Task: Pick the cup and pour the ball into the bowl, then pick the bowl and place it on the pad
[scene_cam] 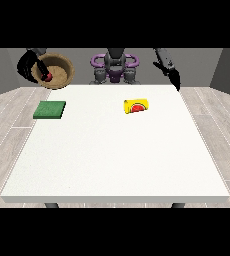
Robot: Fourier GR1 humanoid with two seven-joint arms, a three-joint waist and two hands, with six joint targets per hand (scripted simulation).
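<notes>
A brown bowl (58, 71) is held up in the air at the view's upper left, tilted so its opening faces the camera. A small red ball (47, 77) lies inside it near the lower rim. The hand at the view's left (27, 65) is curled round the bowl's left edge. On the table, a yellow cup (136, 106) with a red watermelon print lies on its side. The green pad (50, 110) lies flat at the table's left, below and in front of the bowl. The hand at the view's right (173, 76) hangs over the table's far right corner with fingers straight and pointing down.
The large white table (117, 160) spreads wide toward the camera in front of the cup and pad. The robot's torso (114, 67) stands behind the far edge.
</notes>
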